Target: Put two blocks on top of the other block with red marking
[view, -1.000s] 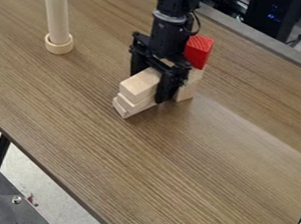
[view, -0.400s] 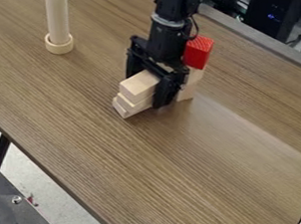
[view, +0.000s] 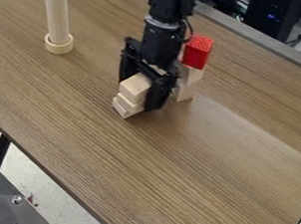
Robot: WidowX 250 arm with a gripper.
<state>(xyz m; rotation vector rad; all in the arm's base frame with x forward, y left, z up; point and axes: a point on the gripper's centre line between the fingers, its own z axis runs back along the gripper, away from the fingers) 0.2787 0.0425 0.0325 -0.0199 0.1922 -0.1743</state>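
The open hand [view: 138, 94] straddles the stacked pale blocks [view: 135, 87]. A red block [view: 198, 52] tops another stack [view: 188, 83] nearby.

A brown wood-grain table [view: 174, 176] runs slantwise across most of the frame, with a grey strip [view: 267, 42] along its upper-right side. A soft, pale sheen of light lies on the wood right of centre. At upper right stands a dark box [view: 266, 17] with small blue lights, and beside it hangs a dark cable [view: 300, 39]. At lower left, a black table leg [view: 1, 151] rises from the pale floor [view: 62, 188], near a grey metal surface [view: 9, 215] in the corner with a shiny screw head [view: 16, 199].
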